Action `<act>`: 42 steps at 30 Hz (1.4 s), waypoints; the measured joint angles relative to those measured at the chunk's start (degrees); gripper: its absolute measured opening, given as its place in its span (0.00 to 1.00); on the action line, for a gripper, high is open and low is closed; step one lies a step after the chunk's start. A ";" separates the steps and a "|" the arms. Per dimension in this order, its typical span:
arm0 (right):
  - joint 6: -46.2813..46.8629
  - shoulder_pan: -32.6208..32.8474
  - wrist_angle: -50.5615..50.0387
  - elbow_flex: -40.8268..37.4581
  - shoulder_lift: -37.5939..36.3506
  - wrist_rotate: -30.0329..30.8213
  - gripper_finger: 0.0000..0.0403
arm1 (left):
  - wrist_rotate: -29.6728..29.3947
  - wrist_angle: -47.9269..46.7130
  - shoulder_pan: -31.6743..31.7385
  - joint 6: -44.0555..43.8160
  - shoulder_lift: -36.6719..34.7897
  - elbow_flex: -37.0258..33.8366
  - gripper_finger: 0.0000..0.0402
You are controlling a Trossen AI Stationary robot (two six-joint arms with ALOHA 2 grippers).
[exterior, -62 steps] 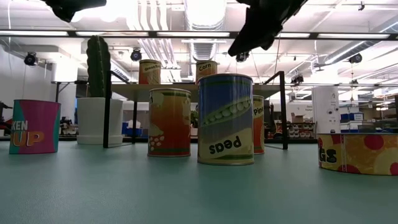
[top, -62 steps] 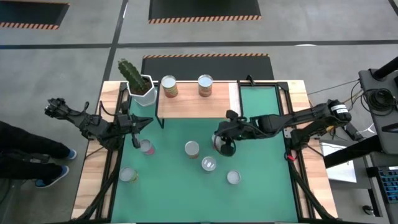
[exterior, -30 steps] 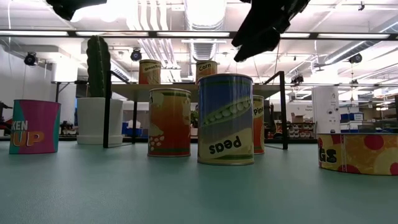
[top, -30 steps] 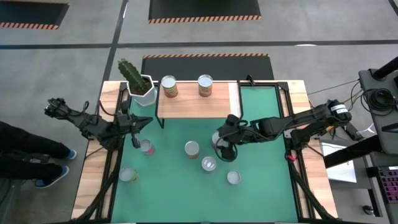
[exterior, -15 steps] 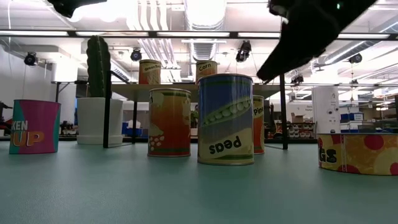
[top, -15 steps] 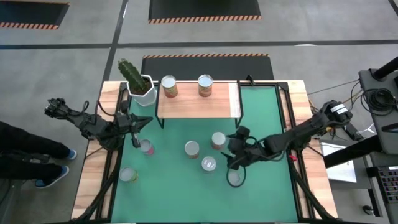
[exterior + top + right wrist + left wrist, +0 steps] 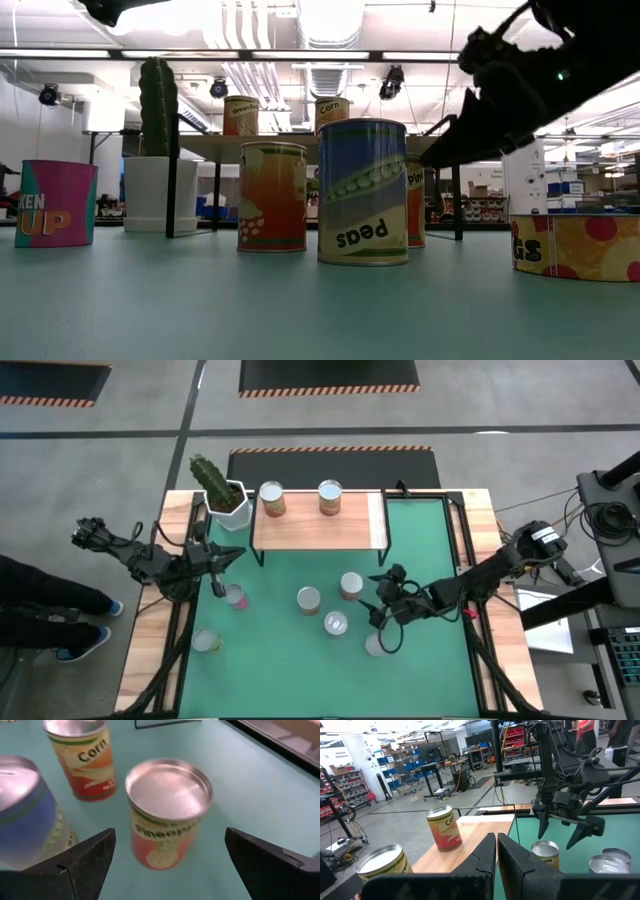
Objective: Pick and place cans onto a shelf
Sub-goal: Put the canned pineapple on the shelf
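Note:
My right gripper [image 7: 382, 612] hovers open, low over the green mat, pointing at a Pineapple can [image 7: 167, 810] that stands upright ahead of its two fingers, untouched. A Corn can [image 7: 82, 755] and a blue Peas can [image 7: 25, 810] stand beside it. Another can [image 7: 375, 645] sits partly under this gripper. Two cans [image 7: 271, 498] [image 7: 330, 496] stand on the wooden shelf [image 7: 318, 530]. My left gripper [image 7: 496, 855] waits shut and level at the table's left, near the shelf's corner.
A cactus in a white pot [image 7: 222, 495] stands at the shelf's left end. A pink can [image 7: 236, 596] and a pale can [image 7: 207, 641] stand on the mat's left part. The shelf's black legs [image 7: 456, 180] rise behind the middle cans.
My right gripper has left its place above the Pineapple can and gone toward the table's near-right, sinking low and tipping its fingers downward. It has opened. The Pineapple can now stands uncovered where it was.

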 joint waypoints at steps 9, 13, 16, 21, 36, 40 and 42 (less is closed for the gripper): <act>2.43 0.00 5.33 -4.43 0.12 0.15 0.90 | 0.00 0.00 0.01 0.00 0.00 0.00 0.00; 1.81 0.00 9.46 -4.86 3.31 0.51 0.90 | 0.00 0.02 0.00 -0.01 0.00 0.00 0.00; -0.39 0.00 14.07 -4.90 7.52 1.45 0.90 | 0.00 0.02 0.01 -0.02 0.02 0.00 0.00; -3.29 0.00 22.54 -4.90 13.14 3.46 0.90 | 0.01 0.00 0.01 -0.02 -0.02 0.00 0.00; -6.75 -1.65 42.31 -4.82 24.46 5.03 0.90 | 0.02 -0.04 0.01 0.20 0.13 0.00 0.00; -6.69 -2.44 44.83 -4.77 26.39 6.48 0.90 | 0.00 -0.02 0.02 0.20 0.13 0.00 0.00; -6.81 -2.75 46.13 -4.77 26.97 6.55 0.90 | 0.00 -0.02 0.02 0.20 0.11 0.00 0.00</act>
